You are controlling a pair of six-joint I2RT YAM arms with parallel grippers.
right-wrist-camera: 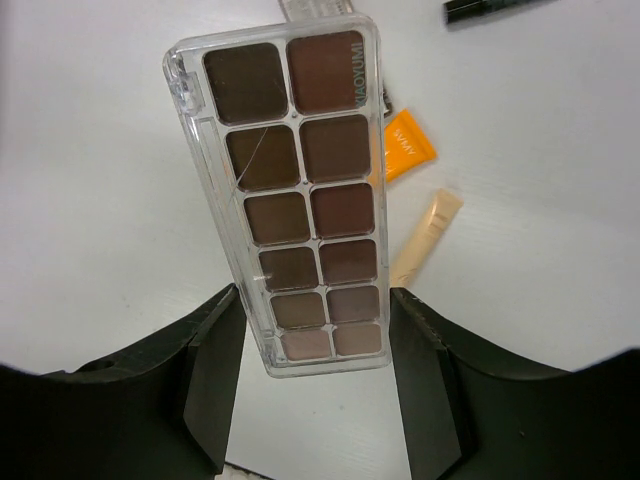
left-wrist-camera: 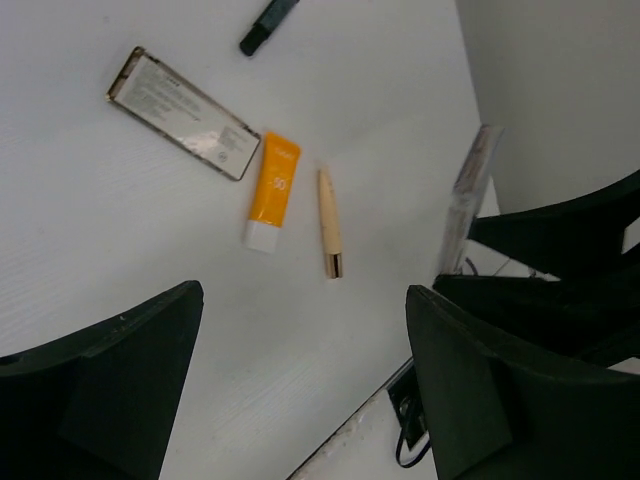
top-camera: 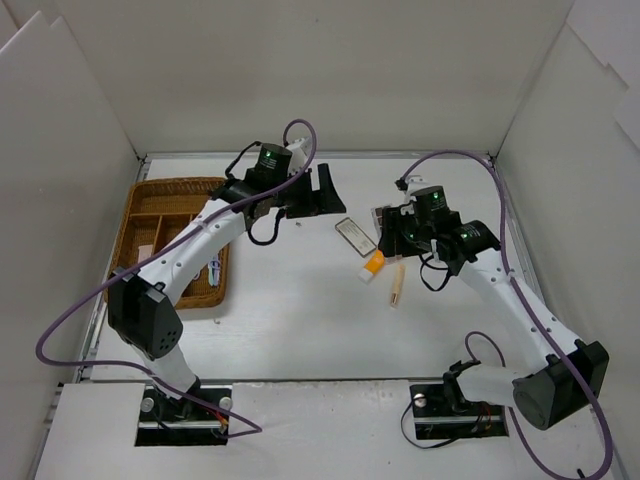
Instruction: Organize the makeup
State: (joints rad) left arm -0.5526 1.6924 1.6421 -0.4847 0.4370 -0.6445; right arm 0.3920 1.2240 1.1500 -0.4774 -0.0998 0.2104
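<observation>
Between right gripper (right-wrist-camera: 312,320) jaws: long brown eyeshadow palette (right-wrist-camera: 290,190) in clear case, gripped at near end.
Left gripper (left-wrist-camera: 300,300) jaws: open, empty.
Beyond them: orange plastic tube (left-wrist-camera: 272,185).

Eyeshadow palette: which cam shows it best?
Right wrist. The eyeshadow palette stands face-on between the fingers of the right pincer, with every brown pan visible. The left wrist view shows it only edge-on, as a thin sliver. The top external view gives just a small grey patch at that pincer.
</observation>
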